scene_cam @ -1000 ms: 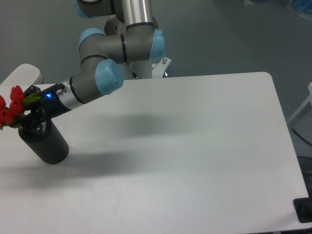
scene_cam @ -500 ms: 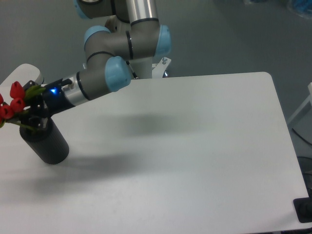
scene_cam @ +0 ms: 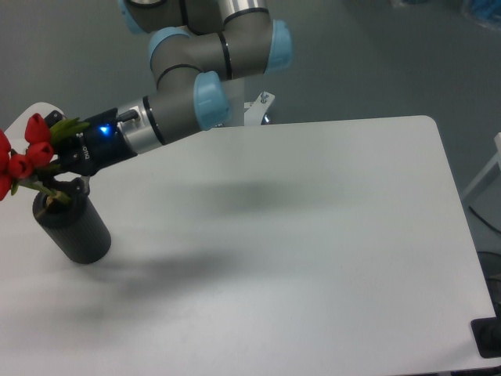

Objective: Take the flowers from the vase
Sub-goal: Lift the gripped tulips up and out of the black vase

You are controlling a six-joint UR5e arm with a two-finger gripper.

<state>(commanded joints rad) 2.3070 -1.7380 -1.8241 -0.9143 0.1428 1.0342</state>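
Observation:
The flowers (scene_cam: 27, 153), red blooms with green leaves, hang at the far left edge of the view, lifted above the vase (scene_cam: 72, 227). Their pale stems still reach down to the vase's round mouth. The vase is a black cylinder standing on the white table (scene_cam: 313, 235) near its left side. My gripper (scene_cam: 59, 160) comes in from the right, just above the vase, and is shut on the flowers near the leaves. Its fingers are dark and partly hidden behind the blooms and leaves.
The arm's grey and blue links (scene_cam: 196, 102) stretch from the base at the back of the table toward the left. A white rounded object (scene_cam: 31, 117) shows behind the flowers at the left edge. A dark object (scene_cam: 489, 337) sits at the table's lower right corner.
The gripper has risen and shifted slightly right, drawing the flowers upward out of the vase. The arm's elbow moved right. The vase has stayed in place.

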